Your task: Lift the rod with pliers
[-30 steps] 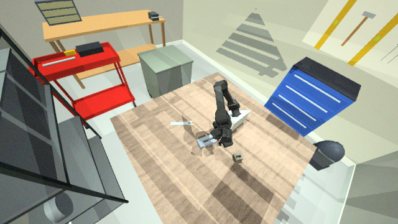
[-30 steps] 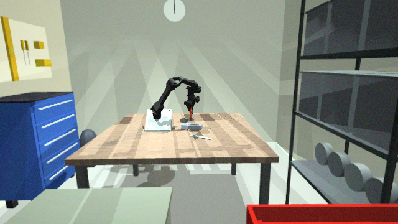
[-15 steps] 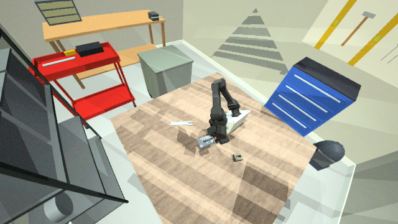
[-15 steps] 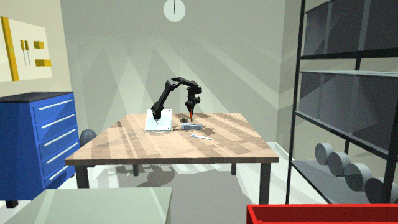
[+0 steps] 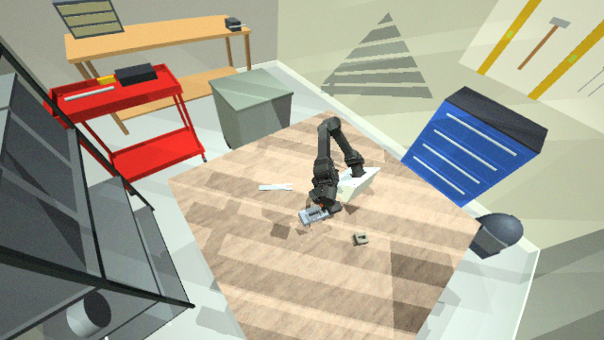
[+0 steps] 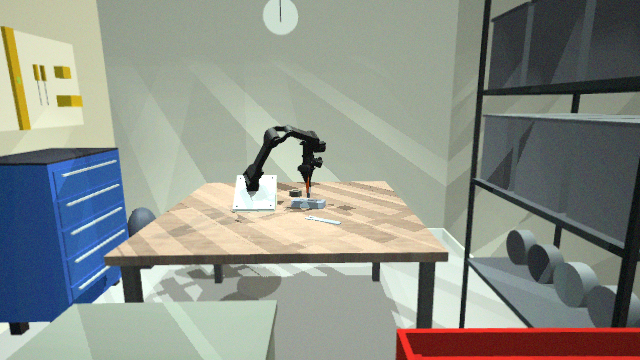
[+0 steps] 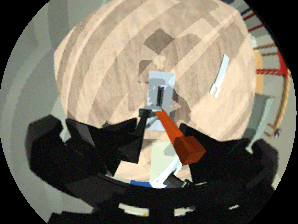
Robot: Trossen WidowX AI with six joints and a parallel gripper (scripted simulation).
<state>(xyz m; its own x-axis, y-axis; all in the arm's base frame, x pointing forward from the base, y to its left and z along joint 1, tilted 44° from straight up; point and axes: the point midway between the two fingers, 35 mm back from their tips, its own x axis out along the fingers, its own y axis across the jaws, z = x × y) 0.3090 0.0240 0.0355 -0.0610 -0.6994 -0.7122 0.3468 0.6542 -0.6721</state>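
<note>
From the top, the tool [image 5: 327, 208] [image 6: 308, 179] [image 7: 158, 123] is over one end of the channel block [image 5: 304, 220] [image 6: 302, 204] [image 7: 168, 77] on the worktop [image 5: 302, 297] [image 6: 210, 245] [image 7: 100, 60]; the holster [image 5: 360, 239] [image 6: 295, 192] stands apart. In the exterior view the locking pliers [image 5: 321, 205] [image 6: 308, 185] [image 7: 174, 134] point down, long axis near upright: drawn, not yet lowered around the rod. The wrist view shows them gripped between the fingers, the slot running lengthwise beyond; the rod within is indistinct. Locking and lifting remain.

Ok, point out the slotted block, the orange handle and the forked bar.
Slotted block [image 5: 304, 218] [image 6: 308, 203] [image 7: 170, 91]: top, exterior, wrist; body beside slot.
Orange handle [image 6: 308, 185] [image 7: 174, 133]: exterior, wrist; mid-length.
Forked bar [image 5: 274, 188] [image 6: 325, 220] [image 7: 221, 74]: top, exterior, wrist; shank.
</note>
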